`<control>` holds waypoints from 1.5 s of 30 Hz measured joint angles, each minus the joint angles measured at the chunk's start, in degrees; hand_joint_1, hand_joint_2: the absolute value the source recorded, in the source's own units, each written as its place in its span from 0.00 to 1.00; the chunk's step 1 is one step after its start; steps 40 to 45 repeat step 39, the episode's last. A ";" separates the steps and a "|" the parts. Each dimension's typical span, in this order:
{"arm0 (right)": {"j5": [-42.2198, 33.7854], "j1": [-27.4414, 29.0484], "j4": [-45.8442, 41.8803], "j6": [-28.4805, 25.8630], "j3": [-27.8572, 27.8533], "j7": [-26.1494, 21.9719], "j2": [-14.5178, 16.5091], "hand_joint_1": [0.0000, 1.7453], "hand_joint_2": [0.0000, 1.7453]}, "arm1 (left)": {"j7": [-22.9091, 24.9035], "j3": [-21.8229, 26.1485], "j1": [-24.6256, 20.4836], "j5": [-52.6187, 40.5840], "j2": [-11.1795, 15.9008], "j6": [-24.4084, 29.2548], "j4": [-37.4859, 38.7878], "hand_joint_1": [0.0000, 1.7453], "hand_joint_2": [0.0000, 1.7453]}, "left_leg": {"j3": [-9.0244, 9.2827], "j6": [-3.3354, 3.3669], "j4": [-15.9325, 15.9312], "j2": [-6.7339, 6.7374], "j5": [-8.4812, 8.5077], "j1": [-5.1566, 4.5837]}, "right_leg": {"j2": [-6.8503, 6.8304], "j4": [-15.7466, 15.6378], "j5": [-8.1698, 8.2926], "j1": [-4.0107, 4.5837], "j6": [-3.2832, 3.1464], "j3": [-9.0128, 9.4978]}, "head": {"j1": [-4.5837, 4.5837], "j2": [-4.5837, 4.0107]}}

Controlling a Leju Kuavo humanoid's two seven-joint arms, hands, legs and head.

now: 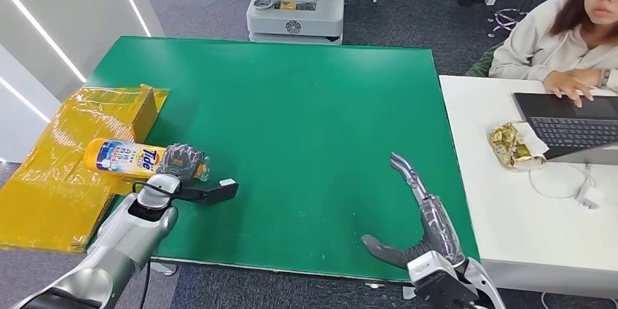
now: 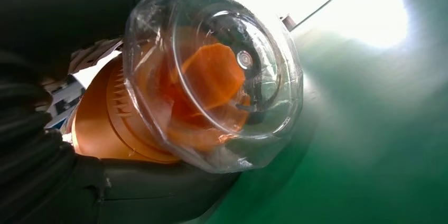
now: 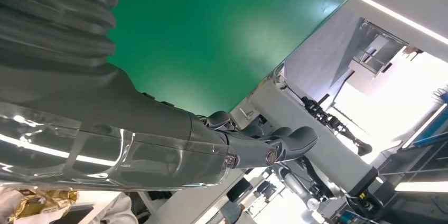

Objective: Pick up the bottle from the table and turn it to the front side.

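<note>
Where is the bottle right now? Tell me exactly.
In the head view the bottle lies on its side at the green table's left edge, partly over the yellow bag, with the left hand gripping its cap end.

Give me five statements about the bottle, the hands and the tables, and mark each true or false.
1. The left hand holds the bottle. True.
2. The bottle stands upright. False: it lies on its side.
3. The right hand holds nothing. True.
4. The bottle's cap is solid blue. False: it is clear, over orange.
5. The laptop sits on the green table. False: it sits on the white table.
</note>
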 joint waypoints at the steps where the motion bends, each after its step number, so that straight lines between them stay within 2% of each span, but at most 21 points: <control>1: 0.04 -0.01 0.00 0.05 0.00 0.00 0.05 0.00 1.00 | 0.80 0.04 -0.04 -0.04 -0.09 -0.16 0.10 0.47 1.00 | 0.00 0.00 0.00 0.00 0.00 0.00 | 0.00 0.00 0.00 0.00 0.00 0.00 | 0.00 0.00; 3: 0.20 -0.01 0.00 0.30 0.00 0.00 0.12 0.00 1.00 | 2.09 0.09 -0.18 -0.06 -0.32 -0.42 0.37 0.00 1.00 | 0.01 0.00 0.00 -0.01 0.00 0.00 | -0.01 0.00 0.00 0.00 0.00 0.01 | 0.01 0.00; 7: 0.80 -0.01 0.00 0.63 0.00 0.00 0.14 0.00 1.00 | 2.41 0.28 -0.79 -0.09 -1.03 -0.45 0.97 0.00 1.00 | 0.02 -0.01 0.00 -0.02 0.01 0.00 | -0.02 0.00 0.00 0.00 0.00 0.04 | 0.01 0.00; 13: 0.83 0.00 0.00 0.58 0.00 -0.14 0.14 0.00 1.00 | 0.20 1.76 -1.69 0.20 -2.16 -0.23 1.53 0.00 1.00 | 0.08 -0.01 0.00 -0.04 0.01 -0.01 | -0.03 0.00 0.00 -0.01 0.00 0.11 | 0.01 0.00; 19: 0.81 -0.60 0.07 0.61 0.02 -0.18 0.14 0.00 1.00 | -6.32 4.40 -1.83 5.28 -3.37 0.23 1.75 0.00 1.00 | 0.13 -0.01 -0.02 -0.09 0.02 -0.01 | -0.13 0.00 0.00 -0.01 0.00 0.18 | 0.01 0.00; 24: 0.31 -1.67 0.52 0.91 0.06 -0.29 0.14 0.00 1.00 | -15.78 6.88 1.02 18.77 -5.47 3.38 -0.22 0.00 1.00 | 0.14 -0.01 -0.01 -0.11 0.03 -0.01 | -0.19 0.00 0.00 -0.01 0.00 0.22 | 0.01 0.00; 27: 0.08 -1.92 0.94 0.91 0.08 -0.41 0.14 0.00 1.00 | -19.26 8.09 4.13 27.26 -7.31 4.51 -3.82 0.00 1.00 | 0.12 -0.01 0.01 -0.10 0.03 -0.02 | -0.15 -0.01 0.01 -0.01 0.01 0.20 | 0.01 0.00; 33: -2.63 -1.85 1.67 -0.18 0.33 -1.34 0.14 0.00 1.00 | -28.16 9.67 12.24 57.51 -12.37 5.73 -18.81 0.00 1.00 | 0.03 0.04 0.02 -0.12 -0.03 -0.04 | -0.17 -0.05 -0.04 -0.02 0.05 0.12 | 0.01 0.00; 35: -3.90 -1.70 1.86 -1.03 0.54 -1.73 0.14 0.00 1.00 | -29.42 9.28 14.72 63.76 -13.88 6.78 -24.32 0.00 1.00 | 0.01 0.04 0.02 -0.10 -0.05 -0.04 | -0.15 -0.07 -0.04 -0.02 0.06 0.08 | 0.01 0.00; 39: -6.05 -1.04 2.01 -2.55 0.83 -2.36 0.14 0.00 1.00 | -31.74 7.94 17.39 69.68 -15.40 8.43 -31.38 0.00 1.00 | 0.00 0.04 0.02 -0.11 -0.07 -0.04 | -0.16 -0.08 -0.05 -0.02 0.05 0.06 | 0.01 0.00; 45: -6.05 -1.04 2.01 -2.55 0.83 -2.36 0.14 0.00 1.00 | -31.74 7.94 17.39 69.68 -15.40 8.43 -31.38 0.00 1.00 | 0.00 0.04 0.02 -0.11 -0.07 -0.04 | -0.16 -0.08 -0.05 -0.02 0.05 0.06 | 0.01 0.00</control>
